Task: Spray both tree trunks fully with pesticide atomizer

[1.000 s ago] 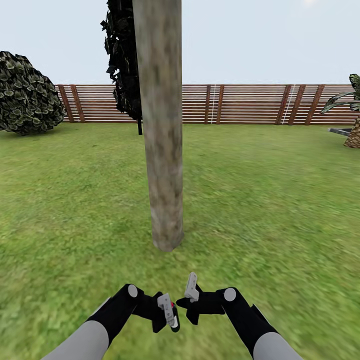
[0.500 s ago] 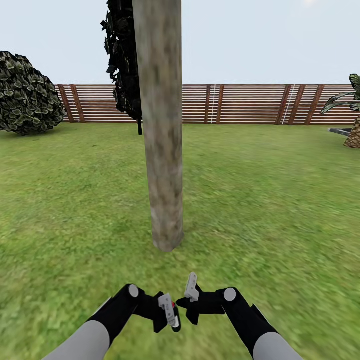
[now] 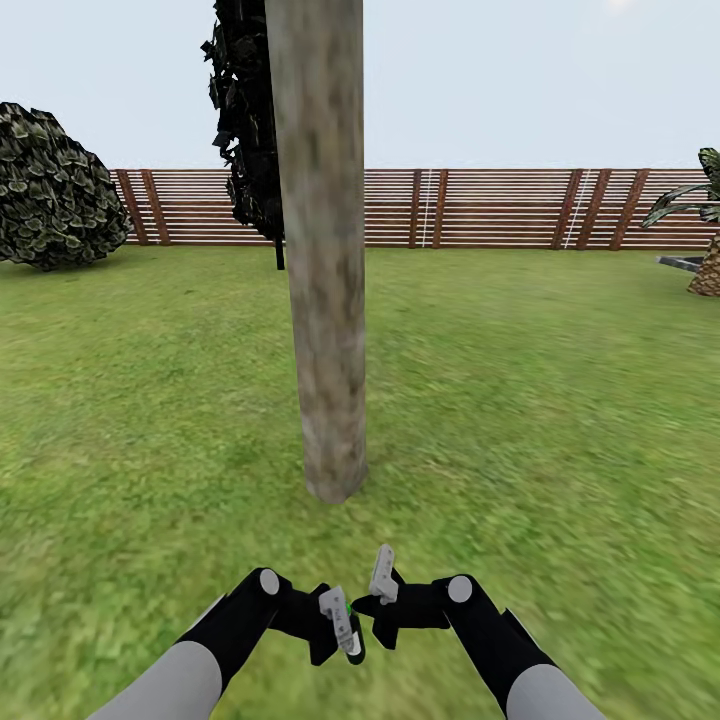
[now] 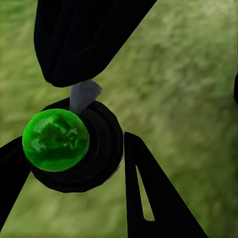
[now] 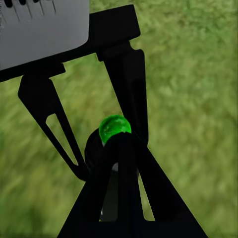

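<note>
A thick grey-brown tree trunk (image 3: pixel 325 300) rises from the garden lawn (image 3: pixel 540 400) straight ahead of me, its crown out of view above. My left gripper (image 3: pixel 340 625) hangs low over the grass well short of the trunk's base, shut on the pesticide atomizer (image 4: pixel 74 148). The atomizer is a round black body with a glossy green ball, seen between the left gripper's black fingers (image 4: pixel 148 198). The same atomizer (image 3: pixel 347 606) shows as a small green dot in the head view. My right gripper (image 3: pixel 381 588) sits close beside it, fingers together and holding nothing, facing the atomizer (image 5: pixel 114 129).
A brown slatted fence (image 3: pixel 480 208) closes the lawn at the back. A round dark-green bush (image 3: pixel 50 190) stands far left. A narrow black tree (image 3: pixel 245 120) is behind the trunk, and a short palm (image 3: pixel 705 240) is at the far right. Open grass lies on both sides of the trunk.
The small dot at the left gripper has turned from red to green. The left arm has edged slightly right; the right arm, trunk and view have not shifted.
</note>
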